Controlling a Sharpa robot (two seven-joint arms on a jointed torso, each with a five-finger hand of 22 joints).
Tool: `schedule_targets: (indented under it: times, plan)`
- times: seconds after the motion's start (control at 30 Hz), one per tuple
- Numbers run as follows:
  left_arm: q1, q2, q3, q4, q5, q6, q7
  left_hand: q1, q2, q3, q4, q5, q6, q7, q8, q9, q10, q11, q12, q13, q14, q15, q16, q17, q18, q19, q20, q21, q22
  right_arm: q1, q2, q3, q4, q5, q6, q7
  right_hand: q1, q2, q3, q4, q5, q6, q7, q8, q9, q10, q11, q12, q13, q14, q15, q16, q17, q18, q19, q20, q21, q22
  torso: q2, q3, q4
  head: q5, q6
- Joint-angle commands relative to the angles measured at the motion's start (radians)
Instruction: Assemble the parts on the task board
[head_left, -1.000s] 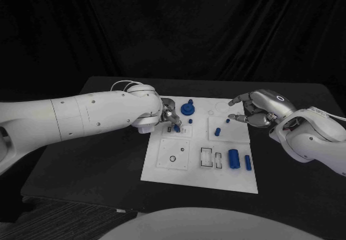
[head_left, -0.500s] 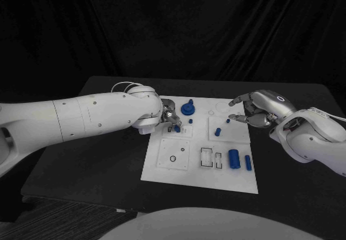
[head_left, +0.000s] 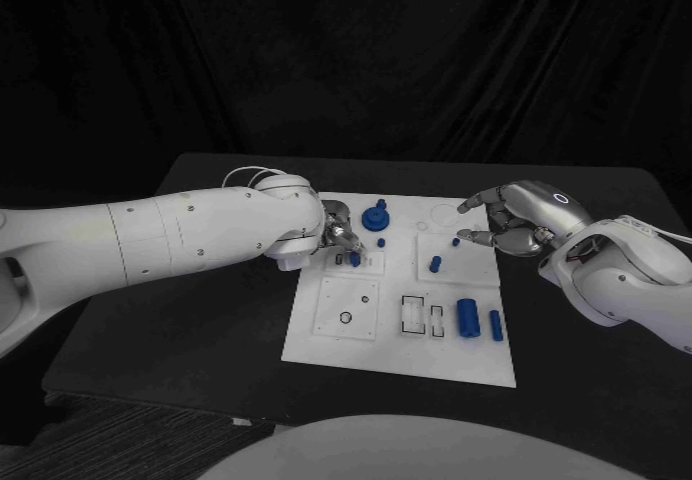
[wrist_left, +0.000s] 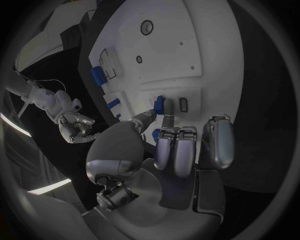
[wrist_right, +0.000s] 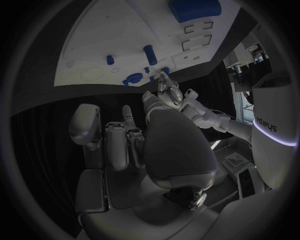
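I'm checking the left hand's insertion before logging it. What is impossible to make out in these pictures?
- Head view: whether the small blue part is seated in the task board; the left hand covers its top.
- Left wrist view: the slot under that part; fingers hide it.

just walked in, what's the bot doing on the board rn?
Mid-assembly on the white task board. The left robot hand pinches a small blue part and has it down at a slot in the board's upper left section. The right robot hand hovers over the board's far right edge with its fingers apart, holding nothing. A large blue cylinder and a slimmer blue pin lie loose near the front right.
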Motion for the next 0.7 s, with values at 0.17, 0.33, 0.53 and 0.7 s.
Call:
schedule_targets:
  times: [0.17,0.33,0.53,0.7]
  plan:
    - [-0.002,-0.001,0.001,0.002,0.002,0.011,0.014,-0.012,-0.004,-0.026,0.021,-0.024,0.004,0.004,-0.011,0.002,0.104,-0.003,0.004,0.263,0.104,-0.004,0.003,0.264,0.006,-0.004,0.002,-0.007,0.074,-0.003,0.002,0.001,-0.001,-0.002,-0.001,-0.015,-0.002,0.011,0.001,-0.008,0.003,0.009,-0.001,0.005,-0.001,0.087,0.005,-0.003,0.245,0.061,0.006,-0.005,0.113,0.001,-0.007,0.002,-0.003,0.087,0.001,0.0002,0.0,-0.001,0.0]
    - [-0.003,-0.002,0.001,0.002,0.002,0.015,0.014,-0.012,-0.007,-0.041,0.032,-0.037,0.007,0.004,-0.015,0.003,0.104,-0.002,0.004,0.263,0.104,-0.004,0.003,0.264,0.006,-0.005,0.002,-0.01,0.073,-0.004,0.003,0.001,-0.002,-0.002,-0.001,-0.014,-0.002,0.011,0.001,-0.008,0.003,0.009,-0.001,0.005,-0.001,0.087,0.005,-0.003,0.245,0.061,0.006,-0.005,0.113,0.001,-0.007,0.002,-0.003,0.087,0.001,0.0007,0.0007,0.0,0.0]
    - [-0.003,-0.006,0.001,0.003,0.002,0.02,0.015,0.008,-0.017,-0.052,0.023,-0.021,0.011,0.0,-0.013,0.013,0.104,-0.004,0.004,0.263,0.104,-0.004,0.003,0.264,0.008,-0.01,0.002,-0.016,0.07,-0.005,0.002,0.001,-0.002,-0.002,-0.001,-0.014,-0.002,0.01,0.0,-0.008,0.006,0.01,-0.001,0.005,-0.002,0.087,0.005,-0.004,0.244,0.061,0.006,-0.005,0.113,0.001,-0.008,0.002,-0.004,0.087,0.001,0.001,0.0008,-0.002,0.0]
    - [-0.003,-0.008,0.001,0.004,0.002,0.023,0.017,0.057,-0.027,-0.048,-0.014,0.068,0.013,-0.009,0.006,0.054,0.104,-0.012,0.004,0.263,0.104,-0.01,0.003,0.264,0.008,-0.009,-0.003,-0.019,0.073,-0.006,0.001,0.001,-0.002,-0.002,-0.001,-0.014,-0.002,0.01,0.0,-0.008,0.006,0.01,-0.001,0.005,-0.002,0.087,0.005,-0.004,0.244,0.061,0.006,-0.005,0.113,0.001,-0.008,0.002,-0.004,0.087,0.001,0.0004,0.0008,-0.002,0.0]
